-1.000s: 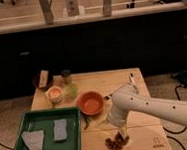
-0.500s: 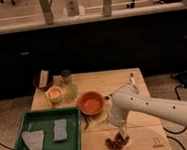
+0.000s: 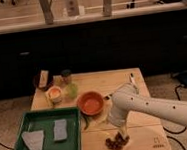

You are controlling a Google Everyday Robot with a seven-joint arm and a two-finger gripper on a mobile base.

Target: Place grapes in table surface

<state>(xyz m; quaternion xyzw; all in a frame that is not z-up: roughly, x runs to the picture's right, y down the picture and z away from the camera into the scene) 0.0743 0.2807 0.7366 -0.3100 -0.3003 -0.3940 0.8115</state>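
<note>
We note one green rectangular tray at the near left corner of the light tan wooden plank tabletop; it holds two pale flat pieces, a whitish wedge-shaped one on the left and a grey-blue rectangular one beside it. One shallow orange bowl stands just right of the tray, and we see nothing standing up out of it. Behind it sit one small yellow-green cup, one pale-rimmed cup with an orange inside, one dark jar and one dark round dish with a tan block leaning in it. A dark green curved thing lies between bowl and tray. We count one small bunch of dark reddish-brown grapes, lying on the tabletop near its front edge, right of the tray and in front of the bowl. The single white arm reaches in from the right and bends down, so that its gripper is directly over the bunch, at its upper right. We cannot tell how the gripper stands, nor whether it touches the berries.
</note>
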